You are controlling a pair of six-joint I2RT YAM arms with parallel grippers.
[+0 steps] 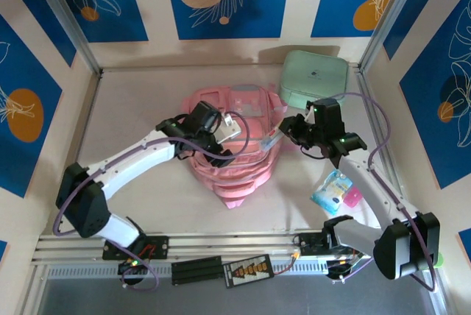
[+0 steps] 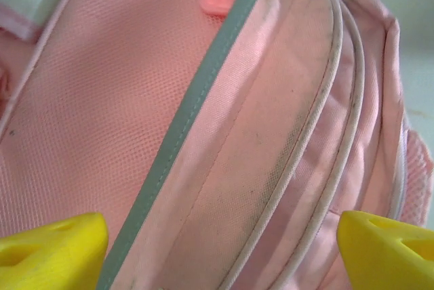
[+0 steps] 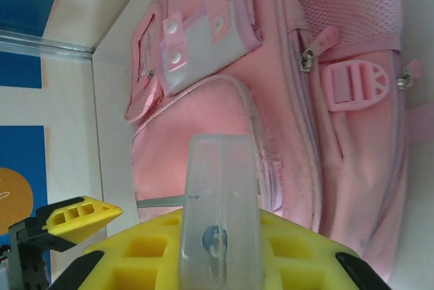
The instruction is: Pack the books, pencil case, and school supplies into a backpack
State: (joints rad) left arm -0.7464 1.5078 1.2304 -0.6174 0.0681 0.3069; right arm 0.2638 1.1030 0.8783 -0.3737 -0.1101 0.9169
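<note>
Findings, overhead view: the pink backpack (image 1: pixel 232 149) lies on the table (image 1: pixel 140 101) at the centre of the frame, pockets facing up. The left gripper (image 1: pixel 234 132) hangs over its upper middle. The right gripper (image 1: pixel 285 134) sits just off the bag's right edge, with a clear plastic piece (image 1: pixel 271 140) pointing toward the bag.

Left wrist view: we note the two yellow fingertips (image 2: pixel 51 249) in the lower corners of the frame, spread wide apart with nothing between them. Beyond them is backpack fabric, crossed by a grey-green band (image 2: pixel 196 100) and pale piped seams. We cannot tell whether the tips touch the fabric.

Right wrist view: the yellow fingers (image 3: pixel 298 256) at the bottom of the frame are clamped on the clear plastic piece (image 3: pixel 220 202), which stands up from them. The backpack (image 3: pixel 203 120) fills the frame behind it, showing snap-buttoned pockets, zip pulls and a pink buckle (image 3: pixel 354 85).

Other items, overhead view: a mint-green box (image 1: pixel 313 83) stands at the upper right, just beyond the bag. A light-blue and pink packet (image 1: pixel 335 190) lies at the lower right, apart from the bag.
</note>
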